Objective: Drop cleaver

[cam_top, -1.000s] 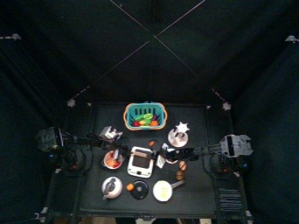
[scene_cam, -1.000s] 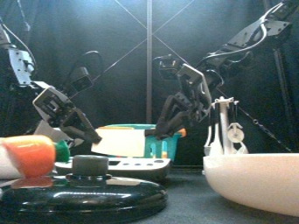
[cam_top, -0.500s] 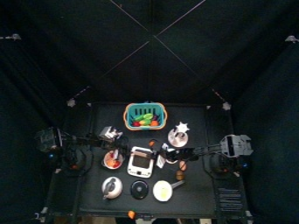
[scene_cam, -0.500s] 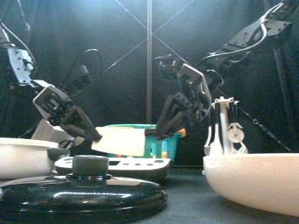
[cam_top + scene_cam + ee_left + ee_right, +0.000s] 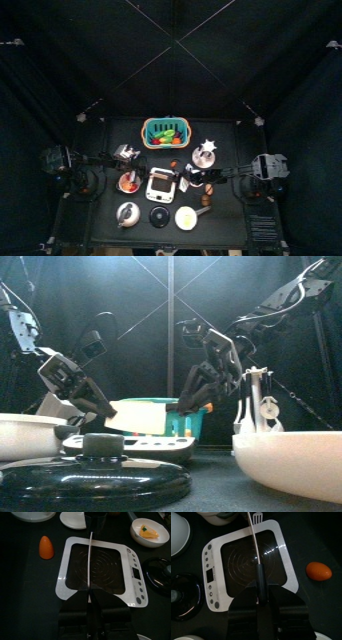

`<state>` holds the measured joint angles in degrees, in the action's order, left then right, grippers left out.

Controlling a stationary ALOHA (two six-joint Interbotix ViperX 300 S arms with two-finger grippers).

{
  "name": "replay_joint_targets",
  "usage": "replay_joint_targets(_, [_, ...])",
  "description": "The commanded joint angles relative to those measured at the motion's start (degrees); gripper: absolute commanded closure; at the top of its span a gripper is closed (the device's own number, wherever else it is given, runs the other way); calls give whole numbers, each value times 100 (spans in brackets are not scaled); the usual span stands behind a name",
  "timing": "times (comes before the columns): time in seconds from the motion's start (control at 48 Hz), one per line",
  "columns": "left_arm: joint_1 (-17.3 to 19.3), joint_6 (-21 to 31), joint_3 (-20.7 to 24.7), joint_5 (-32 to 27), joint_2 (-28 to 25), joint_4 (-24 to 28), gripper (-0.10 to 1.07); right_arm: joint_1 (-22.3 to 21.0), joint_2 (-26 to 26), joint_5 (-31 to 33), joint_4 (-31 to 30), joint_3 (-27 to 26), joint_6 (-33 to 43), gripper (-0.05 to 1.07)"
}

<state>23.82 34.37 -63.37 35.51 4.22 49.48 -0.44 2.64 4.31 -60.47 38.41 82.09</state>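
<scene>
Steel cleaver (image 5: 89, 567), seen edge-on as a thin bright line, with the end of its blade clamped between the jaws of the left gripper (image 5: 89, 619). The blade extends out over the black glass centre of a white-framed induction hob (image 5: 110, 564) lying flat on the tabletop (image 5: 230, 226). Whether the blade touches the glass cannot be told.

An orange carrot (image 5: 45, 547) lies apart from the hob on one side. A white bowl (image 5: 159, 541) holding yellow food sits beyond the hob's far corner.

The right gripper (image 5: 261, 612) grips the dark handle of the same cleaver, whose blade reaches across the hob to the left gripper. A round orange fruit (image 5: 319, 571) rests just beside the hob in this view, and a black lid (image 5: 180, 603) lies on the hob's control-panel side.

From above, both arms meet over the hob near the middle of the tabletop, with a green basket (image 5: 166, 129) behind them.
</scene>
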Motion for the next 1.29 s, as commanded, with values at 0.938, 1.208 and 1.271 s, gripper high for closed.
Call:
replay_joint_targets(0.938, [70,-44,-26,-44,527,-483,21,18,-536,35,53,176,18,65])
replay_joint_targets(1.208, [44,-53,-26,-44,914,-721,21,62,-1204,44,167,668,18,65])
replay_joint_targets(1.271, [44,-53,-26,-44,993,-756,21,62,-1406,44,264,879,18,65])
